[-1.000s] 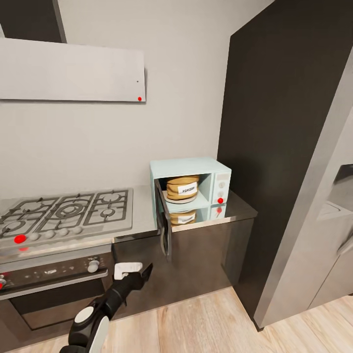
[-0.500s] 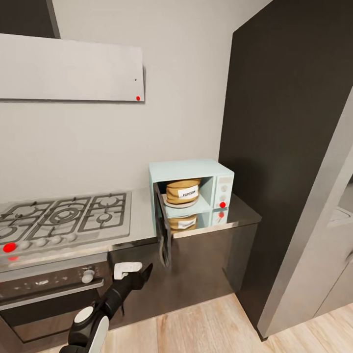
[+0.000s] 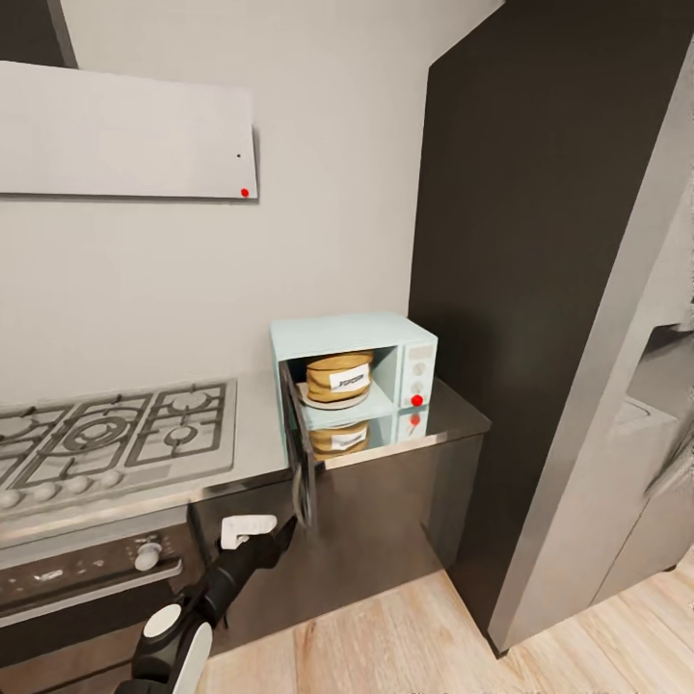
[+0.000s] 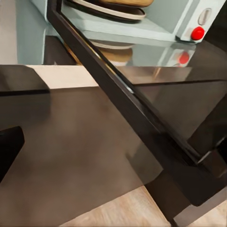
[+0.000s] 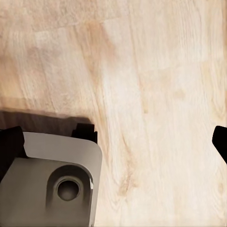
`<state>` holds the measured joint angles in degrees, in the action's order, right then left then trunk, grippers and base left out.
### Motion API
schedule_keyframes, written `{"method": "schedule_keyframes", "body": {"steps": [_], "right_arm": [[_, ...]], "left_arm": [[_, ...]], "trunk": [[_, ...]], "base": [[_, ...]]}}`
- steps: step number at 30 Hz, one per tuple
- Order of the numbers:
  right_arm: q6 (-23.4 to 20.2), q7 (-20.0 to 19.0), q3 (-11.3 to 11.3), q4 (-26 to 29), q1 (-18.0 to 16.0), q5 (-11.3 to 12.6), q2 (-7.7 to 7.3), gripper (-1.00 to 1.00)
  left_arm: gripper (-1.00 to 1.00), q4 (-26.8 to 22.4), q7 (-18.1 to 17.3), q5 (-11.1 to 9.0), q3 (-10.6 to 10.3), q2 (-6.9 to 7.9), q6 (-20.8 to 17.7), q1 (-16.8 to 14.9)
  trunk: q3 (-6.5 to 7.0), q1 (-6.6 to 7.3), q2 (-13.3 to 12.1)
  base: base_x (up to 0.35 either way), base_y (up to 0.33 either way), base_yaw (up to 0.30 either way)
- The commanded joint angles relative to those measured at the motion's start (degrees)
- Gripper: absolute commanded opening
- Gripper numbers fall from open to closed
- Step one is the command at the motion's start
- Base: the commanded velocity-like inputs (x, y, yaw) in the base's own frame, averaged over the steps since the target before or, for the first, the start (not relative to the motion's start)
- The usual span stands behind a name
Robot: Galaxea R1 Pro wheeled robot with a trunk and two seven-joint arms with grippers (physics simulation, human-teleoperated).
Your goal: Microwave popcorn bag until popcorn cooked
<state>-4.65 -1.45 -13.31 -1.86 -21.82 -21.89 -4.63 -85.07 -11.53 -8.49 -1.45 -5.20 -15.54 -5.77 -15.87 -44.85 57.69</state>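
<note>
Grey countertop (image 3: 453,414), open microwave (image 3: 352,337) — popcorn bag (image 3: 339,376) inside

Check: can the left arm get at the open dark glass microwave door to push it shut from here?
Probably yes. The left gripper sits just below the lower edge of the dark glass door, which swings out from the pale mint-blue microwave. Nothing lies between them, though the arm is below the door and must rise.

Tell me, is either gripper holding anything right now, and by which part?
Nothing is held. The left gripper hangs free below the open microwave door; the popcorn bag sits inside. The right wrist view shows wooden floor between the spread fingertips.
</note>
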Motion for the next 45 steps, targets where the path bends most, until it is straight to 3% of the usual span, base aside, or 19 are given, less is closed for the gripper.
{"method": "schedule_keyframes", "body": {"steps": [1,3,5,8,29,30,31,33,35,38,45], "right_arm": [[-0.14,-0.14,-0.49,-0.07,-0.07,-0.58,-0.03,1.0],[-0.17,-0.14,-0.47,-0.07,-0.07,-0.6,-0.03,1.0],[-0.18,-0.14,-0.45,-0.07,-0.07,-0.61,-0.03,1.0],[-0.18,-0.14,-0.44,-0.07,-0.07,-0.61,-0.03,1.0],[-0.11,-0.14,-0.4,-0.07,-0.07,-0.66,-0.03,1.0],[-0.1,-0.14,-0.4,-0.07,-0.07,-0.66,-0.01,1.0],[-0.1,-0.15,-0.4,-0.07,-0.07,-0.67,-0.02,1.0],[-0.09,-0.14,-0.4,-0.07,-0.07,-0.65,-0.03,1.0],[-0.09,-0.14,-0.4,-0.07,-0.07,-0.62,-0.03,1.0],[-0.09,-0.14,-0.4,-0.07,-0.07,-0.61,-0.03,1.0],[-0.2,-0.14,-0.45,-0.07,-0.07,-0.61,-0.23,1.0]], "left_arm": [[1.0,-0.03,-0.1,-0.55,0.11,0.02,-0.46,-0.03],[1.0,0.1,-0.08,-0.49,0.25,0.76,-0.45,-0.03],[1.0,0.17,-0.07,-0.66,0.3,2.68,-0.45,-0.03],[1.0,0.24,-0.2,-0.93,0.32,4.24,-0.45,-0.03],[1.0,0.19,-0.7,-0.9,-0.83,4.22,-0.5,-0.03],[1.0,0.18,-0.77,-0.87,-1.41,4.24,-0.51,-0.03],[1.0,0.17,-1.57,-0.74,-5.37,4.32,-0.53,-0.03],[1.0,0.16,-2.25,-0.57,-11.18,4.3,-0.47,-0.03],[1.0,0.13,-2.35,-0.52,-13.89,4.18,-0.46,-0.03],[1.0,0.09,-2.49,-0.53,-15.23,4.03,-0.45,-0.03],[1.0,-0.45,-1.81,-0.42,-15.44,3.46,0.64,-0.05]], "trunk": [[-0.07,0.0,0.05],[-0.07,0.0,0.05],[-0.07,0.0,0.05],[-0.07,0.0,0.05],[-0.07,0.0,0.05],[-0.07,0.0,0.05],[-0.07,0.0,0.05],[-0.07,0.0,0.05],[-0.07,0.0,0.05],[-0.07,0.0,0.05],[-0.07,0.0,0.05]], "base": [[0.0,0.0,-0.034],[0.0,0.0,-0.013],[0.0,0.0,-0.003],[0.0,0.0,0.0],[0.12,0.0,0.0],[0.002,0.0,0.0],[0.0,0.0,0.0],[0.0,0.0,0.0],[0.0,0.0,0.0],[0.0,0.0,0.0],[0.0,0.0,0.0]]}}
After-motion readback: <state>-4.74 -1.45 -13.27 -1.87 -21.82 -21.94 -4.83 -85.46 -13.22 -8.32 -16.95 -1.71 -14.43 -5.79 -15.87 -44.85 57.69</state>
